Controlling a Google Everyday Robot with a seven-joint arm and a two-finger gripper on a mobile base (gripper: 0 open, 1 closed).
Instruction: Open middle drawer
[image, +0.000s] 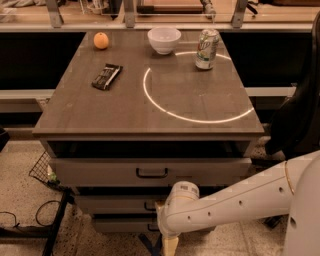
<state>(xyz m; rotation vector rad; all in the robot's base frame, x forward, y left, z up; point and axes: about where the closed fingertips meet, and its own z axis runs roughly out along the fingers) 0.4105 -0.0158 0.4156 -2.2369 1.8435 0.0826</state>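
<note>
- Grey-beige wood front: middle drawer (110, 204), second of three under the table (100, 115), looks shut. The arm (240, 200) hides its right part.
- Handling, my guess: rigid, slides straight out with moderate drag, not fragile. Take it by the small dark pull handle (149, 206) at centre front.
- End effector (169, 244) sits low in front of the drawers, below that handle. Open or closed, loaded or not: cannot tell.
- Count: three drawers, one orange (101, 40), one bowl (164, 39), one can (207, 48), one snack bar (107, 76).
</note>
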